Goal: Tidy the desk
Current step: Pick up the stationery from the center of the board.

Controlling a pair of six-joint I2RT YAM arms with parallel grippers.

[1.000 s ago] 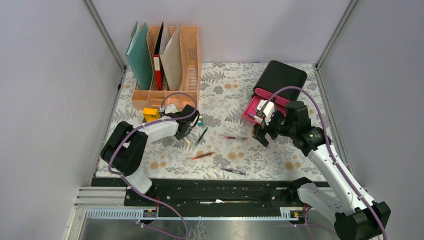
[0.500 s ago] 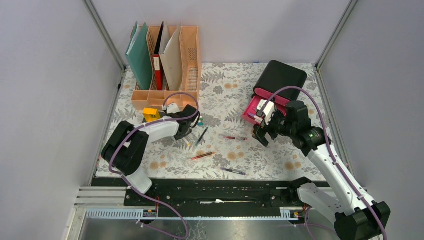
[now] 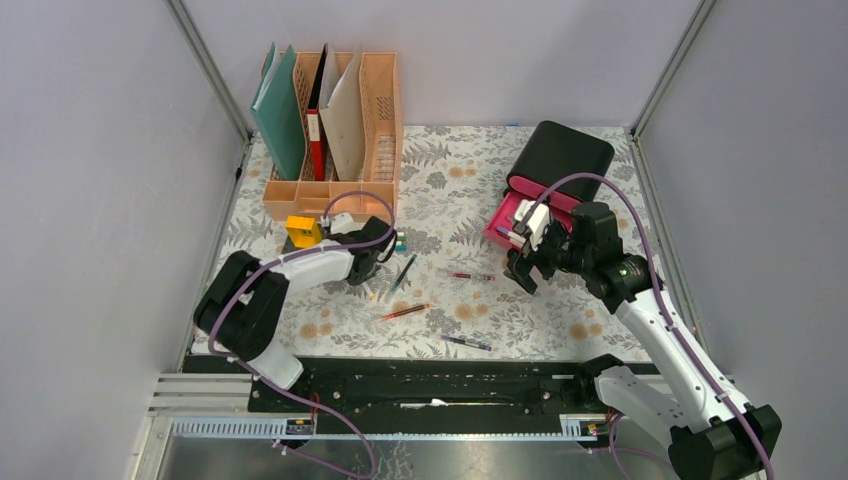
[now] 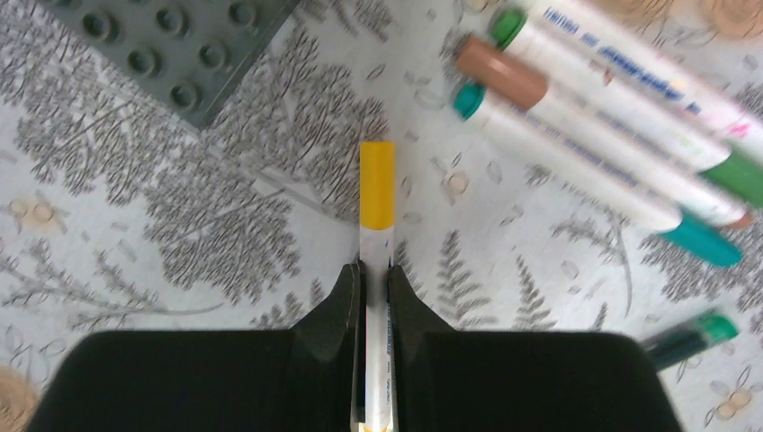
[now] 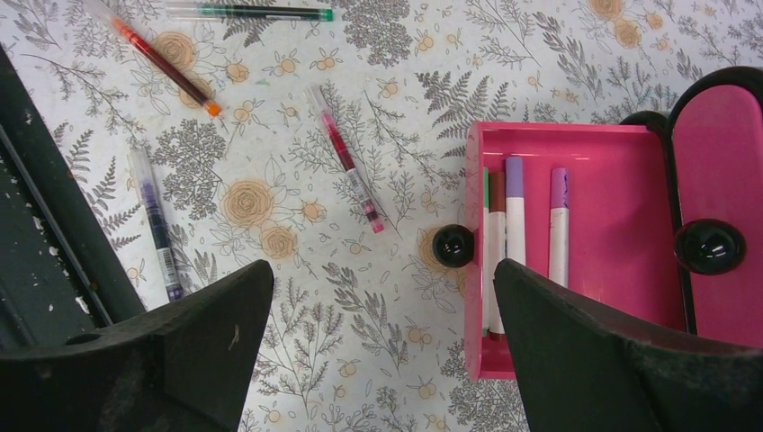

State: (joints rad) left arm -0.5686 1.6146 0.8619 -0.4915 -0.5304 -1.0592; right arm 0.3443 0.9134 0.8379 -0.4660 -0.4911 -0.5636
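The left claw (image 4: 376, 270) is clamped on a yellow-capped marker (image 4: 377, 184) at the bench (image 4: 225, 225). Next, I think, it must lift and carry it to the right claw. The right claw (image 5: 382, 279) stands apart.

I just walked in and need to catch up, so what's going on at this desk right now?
The left hand is shut on a yellow-capped marker low over the floral desk, next to four other markers. The right hand hangs open at the front of the open pink drawer, which holds a few markers. Several loose pens lie on the desk between the arms.
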